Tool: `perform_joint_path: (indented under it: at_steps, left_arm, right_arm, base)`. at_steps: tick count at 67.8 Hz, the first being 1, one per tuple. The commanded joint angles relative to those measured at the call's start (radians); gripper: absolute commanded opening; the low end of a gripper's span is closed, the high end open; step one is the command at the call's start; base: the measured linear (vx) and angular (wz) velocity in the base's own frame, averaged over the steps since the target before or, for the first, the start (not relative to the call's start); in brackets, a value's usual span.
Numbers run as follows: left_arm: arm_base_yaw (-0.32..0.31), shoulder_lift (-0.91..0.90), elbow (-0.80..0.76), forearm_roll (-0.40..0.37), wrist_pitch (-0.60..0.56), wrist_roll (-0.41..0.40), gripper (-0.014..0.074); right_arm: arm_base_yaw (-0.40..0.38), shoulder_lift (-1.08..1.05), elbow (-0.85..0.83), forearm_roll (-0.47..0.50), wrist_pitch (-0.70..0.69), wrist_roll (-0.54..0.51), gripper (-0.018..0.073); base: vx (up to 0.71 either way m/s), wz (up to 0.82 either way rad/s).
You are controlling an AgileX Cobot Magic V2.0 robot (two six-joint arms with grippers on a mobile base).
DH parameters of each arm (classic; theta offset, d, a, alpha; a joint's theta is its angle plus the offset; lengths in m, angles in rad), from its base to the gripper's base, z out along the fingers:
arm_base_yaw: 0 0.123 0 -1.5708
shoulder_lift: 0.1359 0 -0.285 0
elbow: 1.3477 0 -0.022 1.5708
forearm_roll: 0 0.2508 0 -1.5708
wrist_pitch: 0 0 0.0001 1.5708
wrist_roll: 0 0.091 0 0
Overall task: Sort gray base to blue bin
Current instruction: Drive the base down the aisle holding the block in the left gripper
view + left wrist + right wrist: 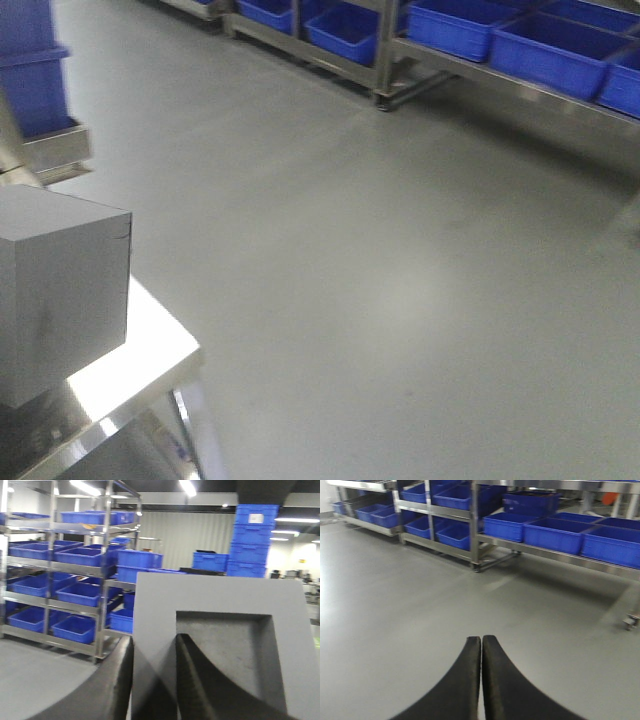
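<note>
Matte gray cube-like block (220,595), shallow square recess: left hand (154,647) grasps its recess wall. Right hand (481,640) clenched, empty. Blue plastic crates (555,532) sit on steel racks (474,525) behind.

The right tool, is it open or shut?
Shut. On the right tool, both black fingers touch along their length, nothing between them.

right gripper (481,645) closed, gray floor (395,605), blue bins (555,532)
</note>
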Motion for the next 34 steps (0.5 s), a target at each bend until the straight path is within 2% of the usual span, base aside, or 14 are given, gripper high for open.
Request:
perform_joint_path:
  at_steps: [1,34]
  left_arm:
    - [-0.005,0.007,-0.032,-0.006,-0.106,-0.011,-0.0008]
    - [-0.005,0.007,-0.032,-0.006,-0.106,-0.011,-0.0008]
  right_arm:
    - [-0.005,0.018,0.002,-0.008,-0.075,-0.012,-0.0005]
    - [-0.005,0.018,0.002,-0.008,-0.075,-0.012,-0.0005]
  base:
    - [-0.01,-0.59]
    - [0.05,-0.57]
